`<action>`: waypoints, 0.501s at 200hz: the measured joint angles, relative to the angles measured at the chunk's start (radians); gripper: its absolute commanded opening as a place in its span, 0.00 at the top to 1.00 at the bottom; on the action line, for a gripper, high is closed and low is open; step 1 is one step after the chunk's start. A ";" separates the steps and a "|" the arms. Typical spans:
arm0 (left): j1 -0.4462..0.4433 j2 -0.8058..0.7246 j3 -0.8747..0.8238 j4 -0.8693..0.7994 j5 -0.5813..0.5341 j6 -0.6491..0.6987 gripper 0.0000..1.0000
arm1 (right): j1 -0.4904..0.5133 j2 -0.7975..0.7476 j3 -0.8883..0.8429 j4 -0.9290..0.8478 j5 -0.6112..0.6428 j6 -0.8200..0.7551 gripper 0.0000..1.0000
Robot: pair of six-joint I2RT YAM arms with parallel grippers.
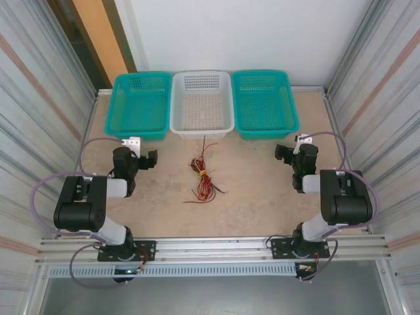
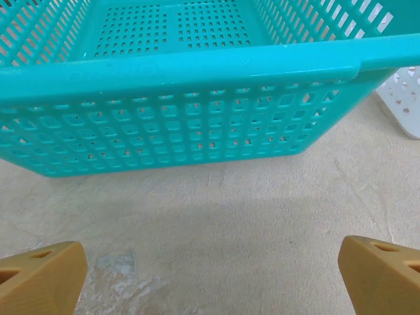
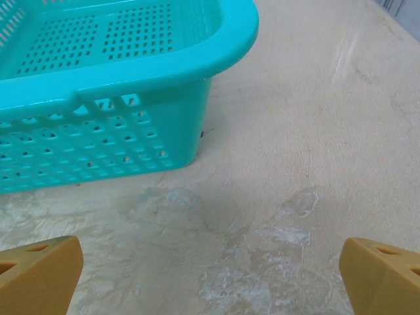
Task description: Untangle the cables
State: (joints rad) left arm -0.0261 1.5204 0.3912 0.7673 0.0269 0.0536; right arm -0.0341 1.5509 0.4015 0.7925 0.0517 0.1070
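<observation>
Beige table (image 1: pixel 262 190) from above: teal basket (image 1: pixel 139 105), white basket (image 1: pixel 201 105), second teal basket (image 1: pixel 264 104) along far edge. Bundled red, black, tan cables (image 1: pixel 202 178) at centre, well apart from left gripper (image 1: pixel 147 159) and right gripper (image 1: pixel 283 152). Left wrist: fingers (image 2: pixel 39 279) spread wide. Right wrist: spread wide likewise.

Teal basket (image 2: pixel 197 65) moulded in glossy perforated plastic, tabletop (image 3: pixel 315 131) finished matt and mottled, sides hung with pleated curtains.
</observation>
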 measured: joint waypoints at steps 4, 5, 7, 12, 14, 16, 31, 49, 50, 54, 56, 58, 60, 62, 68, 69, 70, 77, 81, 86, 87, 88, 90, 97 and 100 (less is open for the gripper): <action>0.000 0.000 0.000 0.000 0.000 0.000 0.01 | 0.000 0.000 0.000 0.000 0.000 0.000 0.01; 0.000 0.000 0.000 0.000 0.000 0.000 0.01 | 0.000 0.000 0.000 0.000 0.000 0.000 0.01; 0.000 0.000 0.000 0.000 0.000 0.000 0.01 | 0.000 0.000 0.000 0.000 0.000 0.000 0.01; 0.000 0.000 0.001 0.000 0.000 0.000 0.01 | 0.000 0.000 0.000 0.000 0.000 0.000 0.01; 0.000 0.000 0.002 0.000 0.000 0.000 0.01 | 0.000 0.000 0.000 0.000 0.000 0.000 0.01; 0.000 0.000 0.002 0.000 0.000 0.000 0.01 | 0.000 0.000 0.000 0.000 0.000 0.000 0.01; 0.000 0.000 0.005 0.000 0.000 0.000 0.01 | 0.000 0.000 0.000 0.000 0.000 0.000 0.01; 0.000 0.000 0.008 0.000 0.000 0.001 0.01 | 0.000 0.000 0.000 0.000 0.000 0.000 0.01; 0.000 0.000 0.009 0.000 0.000 0.002 0.01 | 0.000 0.000 0.000 0.000 0.000 0.000 0.01; 0.000 0.000 0.009 0.000 0.000 0.002 0.01 | 0.000 0.000 0.000 0.000 0.000 0.000 0.01; 0.000 0.000 0.009 0.000 0.000 0.002 0.01 | 0.000 0.000 0.000 0.000 0.000 0.000 0.01; 0.000 0.000 0.010 0.000 0.000 0.003 0.01 | 0.000 0.000 0.000 0.000 0.000 0.000 0.01; 0.000 0.000 0.010 0.000 0.000 0.003 0.01 | 0.000 0.000 0.000 0.000 0.000 0.000 0.01; 0.000 0.000 0.010 0.000 0.000 0.003 0.01 | 0.000 0.000 0.000 0.000 0.000 0.000 0.01; 0.000 0.000 0.010 0.000 0.000 0.003 0.01 | 0.000 0.000 0.000 0.000 0.000 0.000 0.01; 0.000 0.000 0.010 0.000 0.000 0.003 0.01 | 0.000 0.000 0.000 0.000 0.000 0.000 0.01; 0.000 0.000 0.011 0.000 0.000 0.003 0.01 | 0.000 0.000 0.000 0.000 0.000 0.000 0.01; 0.000 0.000 0.011 0.000 0.000 0.003 0.01 | 0.000 0.000 0.000 0.000 0.000 0.000 0.01; 0.000 0.000 0.011 0.000 0.000 0.003 0.01 | 0.000 0.000 0.000 0.000 0.000 0.000 0.01; 0.000 0.000 0.011 0.000 0.000 0.003 0.01 | 0.000 0.000 0.000 0.000 0.000 0.000 0.01; 0.000 0.000 0.011 0.000 0.000 0.003 0.01 | 0.000 0.000 0.000 0.000 0.000 0.000 0.01; 0.000 0.000 0.011 0.000 0.000 0.003 0.01 | 0.000 0.000 0.000 0.000 0.000 0.000 0.01; 0.000 0.000 0.011 0.000 0.000 0.003 0.01 | 0.000 0.000 0.000 0.000 0.000 0.000 0.01; 0.000 0.000 0.011 0.000 0.000 0.003 0.01 | 0.000 0.000 0.000 0.000 0.000 0.000 0.01; 0.000 0.000 0.011 0.000 0.000 0.003 0.01 | 0.000 0.000 0.000 0.000 0.000 0.000 0.01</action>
State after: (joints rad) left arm -0.0261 1.5204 0.4019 0.7670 0.0265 0.0563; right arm -0.0341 1.5509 0.4015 0.7925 0.0517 0.1070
